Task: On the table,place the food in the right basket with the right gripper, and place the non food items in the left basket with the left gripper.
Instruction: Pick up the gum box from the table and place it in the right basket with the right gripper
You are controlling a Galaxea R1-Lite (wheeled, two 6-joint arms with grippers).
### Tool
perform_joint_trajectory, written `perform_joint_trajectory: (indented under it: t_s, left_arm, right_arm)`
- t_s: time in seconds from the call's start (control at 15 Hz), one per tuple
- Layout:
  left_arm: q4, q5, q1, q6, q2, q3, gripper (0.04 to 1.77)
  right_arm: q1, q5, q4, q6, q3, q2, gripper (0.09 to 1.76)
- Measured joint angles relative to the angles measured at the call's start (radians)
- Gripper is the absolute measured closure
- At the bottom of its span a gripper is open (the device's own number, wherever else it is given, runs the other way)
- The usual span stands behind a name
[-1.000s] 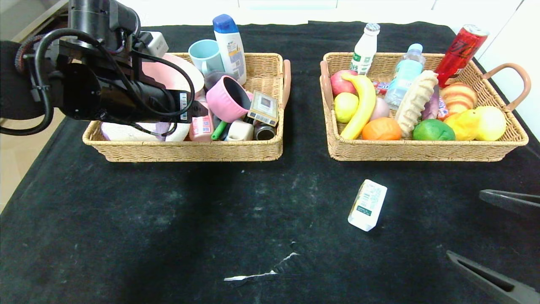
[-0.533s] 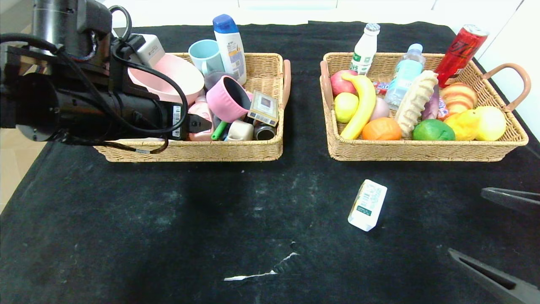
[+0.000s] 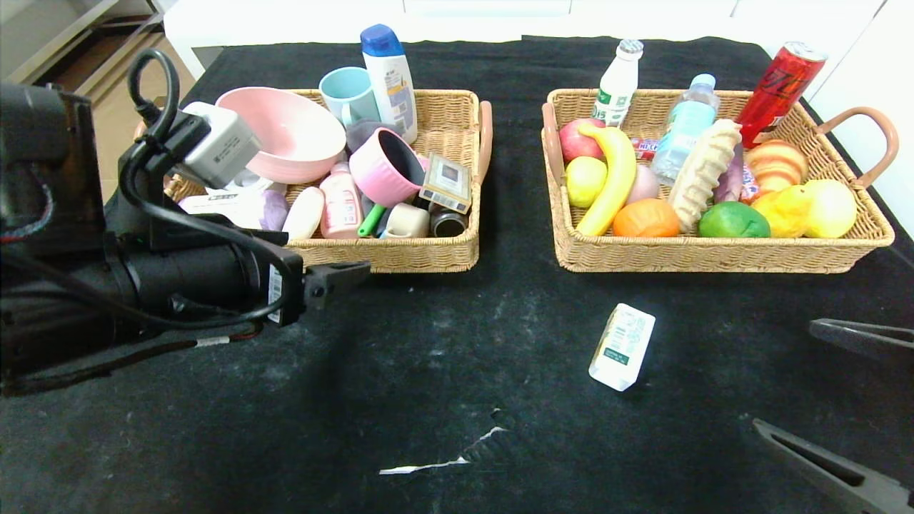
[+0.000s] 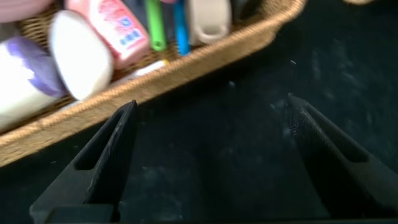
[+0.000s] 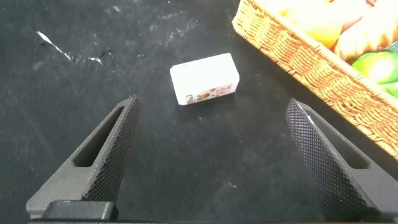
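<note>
While my left gripper (image 3: 350,274) has pulled back out of the left basket (image 3: 400,253) since a second ago and now hangs over the bare table (image 3: 443,371) just in front of its near wall, fingers (image 4: 106,162) spread wide and empty, my right gripper (image 5: 211,162) waits at the near right edge, jaws wide apart, only its tips showing from the head camera. Ahead and to the left of those fingers lies the small white box (image 3: 622,346), on its side on the cloth, well short of the right basket (image 3: 714,253). That basket holds the orange fruit (image 3: 645,218) at its near wall, with a banana (image 3: 610,178), a green fruit (image 3: 733,220) and bottles behind. The left basket holds the white bar (image 3: 303,213), pink bottle (image 3: 340,207), grey roll (image 3: 235,208), partly hidden by my arm, and pink bowl (image 3: 285,139) at the far corner.
</note>
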State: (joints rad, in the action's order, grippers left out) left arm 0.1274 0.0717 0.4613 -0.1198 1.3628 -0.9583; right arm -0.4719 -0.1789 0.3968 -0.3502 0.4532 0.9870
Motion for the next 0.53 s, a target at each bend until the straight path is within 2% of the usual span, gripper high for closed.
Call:
perform_joint_trajectory:
  t_s: [0.13, 0.33, 0.53]
  left_arm:
    - [0.037, -0.069, 0.019, -0.021, -0.046, 0.092, 0.12]
    - [0.047, -0.194, 0.029, -0.135, -0.111, 0.195, 0.11]
    - [0.049, -0.243, 0.029, -0.16, -0.139, 0.242, 0.11]
  right_arm:
    - [-0.006, 0.0, 0.0, 0.0, -0.003, 0.01, 0.14]
    - [-0.012, 0.031, 0.001, 0.0, -0.002, 0.021, 0.14]
    - [-0.023, 0.034, 0.003, 0.003, 0.002, 0.024, 0.14]
